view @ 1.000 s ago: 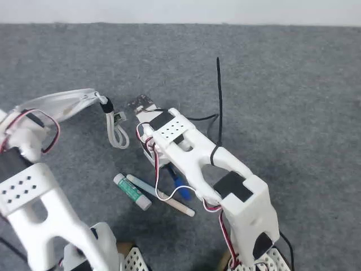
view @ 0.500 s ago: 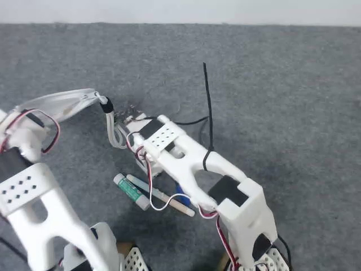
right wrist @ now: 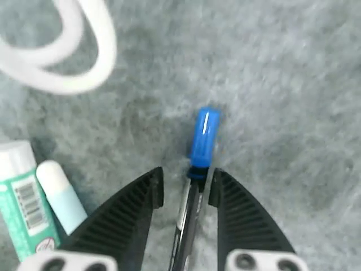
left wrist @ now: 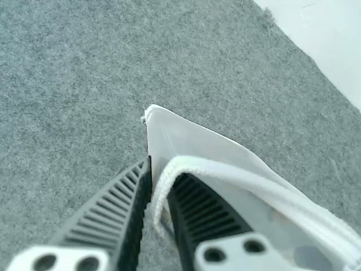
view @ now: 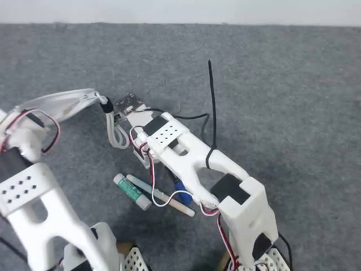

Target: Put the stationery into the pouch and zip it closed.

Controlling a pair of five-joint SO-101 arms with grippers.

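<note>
One pouch [view: 62,104], three pieces of stationery, two arms on the grey mat [view: 282,84]. Count the stationery: a green-and-white glue stick [view: 131,191], a pale blue pen [view: 140,184] lying just beside it, and a blue-capped pen [view: 180,186] a little to the right, half hidden under the right arm. All three lie out on the mat at the near middle, none in the pouch.

The clear pouch is held up at the left, with one white cord loop [view: 115,135] dangling off its right end, just far of the glue stick.

Room to move: the whole right half of the mat is open, and so is the far strip up to the mat's far edge, where a pale surface begins. One black cable [view: 212,101] stands up off the right arm.

The left gripper [left wrist: 158,169] is clamped tight on the pouch's edge, the white zip tape pinched between its ribbed jaws.

The right gripper [right wrist: 185,180] is down over the blue-capped pen, jaws parted only narrowly, one on each side of the dark barrel, the blue cap sticking out past the tips. There looks to be a sliver of gap on both sides, though at this angle it is hard to be sure no pad is touching.
</note>
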